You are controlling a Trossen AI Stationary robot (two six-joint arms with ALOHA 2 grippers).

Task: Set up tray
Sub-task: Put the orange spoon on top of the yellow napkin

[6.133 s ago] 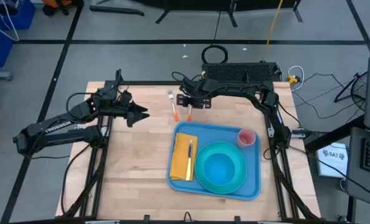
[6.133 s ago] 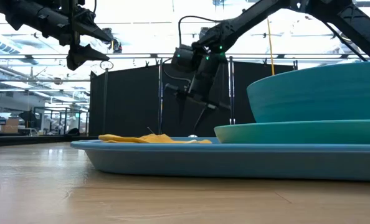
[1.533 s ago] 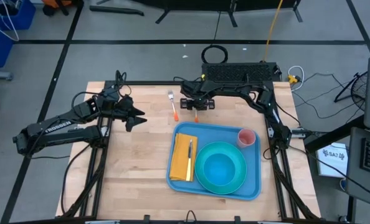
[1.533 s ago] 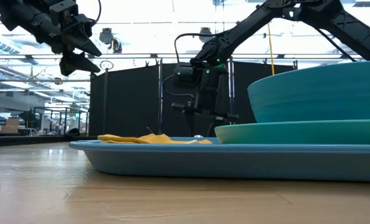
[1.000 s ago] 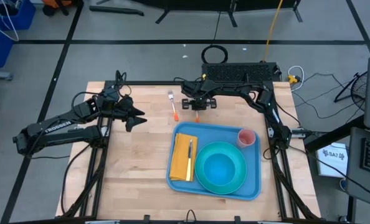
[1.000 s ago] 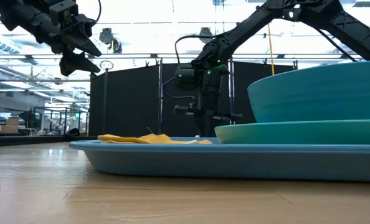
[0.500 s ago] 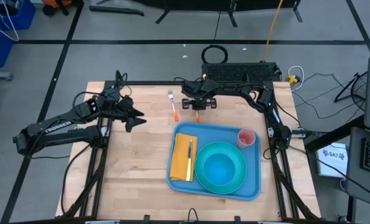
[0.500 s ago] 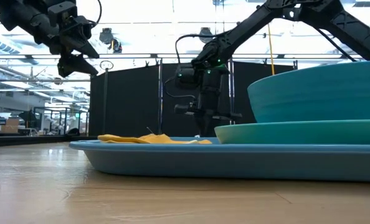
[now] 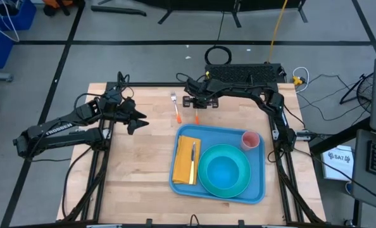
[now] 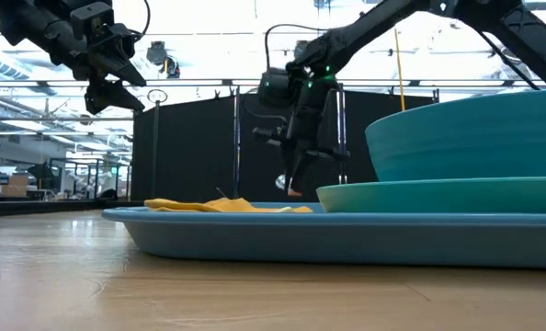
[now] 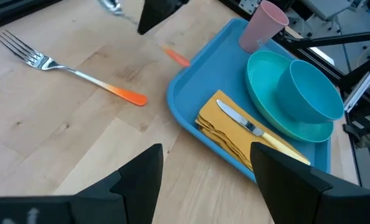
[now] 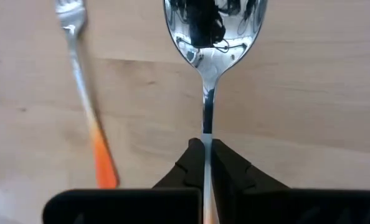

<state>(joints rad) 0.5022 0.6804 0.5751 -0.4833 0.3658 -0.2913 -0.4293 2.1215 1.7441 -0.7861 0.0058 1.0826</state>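
Observation:
The blue tray point(image 9: 259, 166) lies at the table's near right. It holds a yellow napkin point(image 9: 185, 159) with a knife point(image 9: 193, 158), a teal bowl on a plate point(image 9: 224, 170), and a pink cup point(image 9: 250, 139). Beyond its far left corner my right gripper point(image 9: 197, 105) is shut on an orange-handled spoon point(image 12: 211, 37). An orange-handled fork point(image 9: 175, 107) lies flat on the wood just left of it. My left gripper point(image 9: 139, 118) hovers open above the table's left half, fingers apart in its wrist view point(image 11: 203, 180). My right gripper pinches the spoon's thin metal stem point(image 12: 206, 127) between its two fingers point(image 12: 191, 163), just behind the bowl. The fingers come from above and lie across the stem. The spoon is lifted off the wood, its orange handle end point(image 9: 196, 118) pointing toward the tray.
Bare wood lies left of the tray and along the near edge point(image 9: 137, 183). A black frame and cables point(image 9: 245, 73) stand at the far edge. Beyond the table is open floor.
My right gripper has risen from the table top with the spoon, which now hangs clear of the wood. The fork and everything on the tray have stayed put.

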